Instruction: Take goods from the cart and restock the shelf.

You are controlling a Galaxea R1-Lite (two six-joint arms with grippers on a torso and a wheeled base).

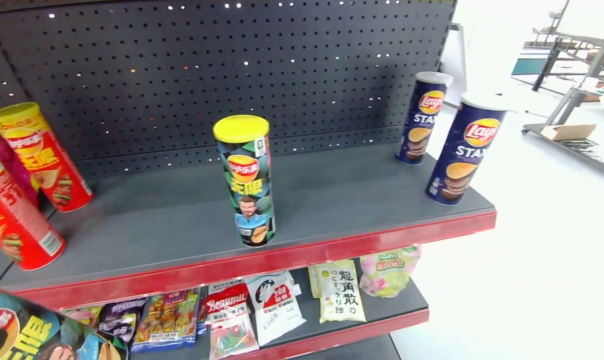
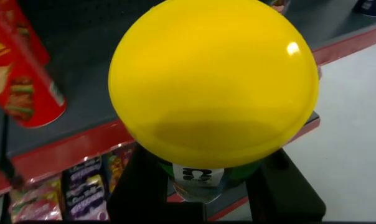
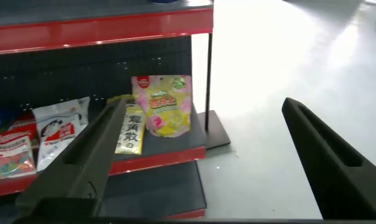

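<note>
We see the left pincer (image 2: 210, 190) clamped on the held can (image 2: 213, 81) in the left wrist view; the can's yellow lid faces the camera, and a dark finger (image 2: 135, 193) stands on each side of the body below the lid. Behind it in that view lie the red front edge (image 2: 70, 149) of the shelf and one red can (image 2: 23, 68).

The head view gives the held can's side (image 1: 37, 335), dark with teal and yellow print, low at the robot's left and in front of the shelf; how the fingers grip it we cannot tell from there. That view also lays out the upper shelf board (image 1: 332, 200): a standing can (image 1: 245, 180) with a yellow lid is upright near the front edge in the middle; two red cans stand at the left end, two blue cans (image 1: 464, 147) at the right end, one by the pegboard (image 1: 207, 65) and one near the front corner, all well apart from the middle one.

The right wrist view shows the right pincer (image 3: 202, 106) with its fingers wide apart and nothing between them; beyond it is the lower shelf, where a green-and-pink bag (image 3: 162, 104) sits just beside a pale yellow bag (image 3: 131, 130), with a white bag (image 3: 60, 127) farther along.
</note>
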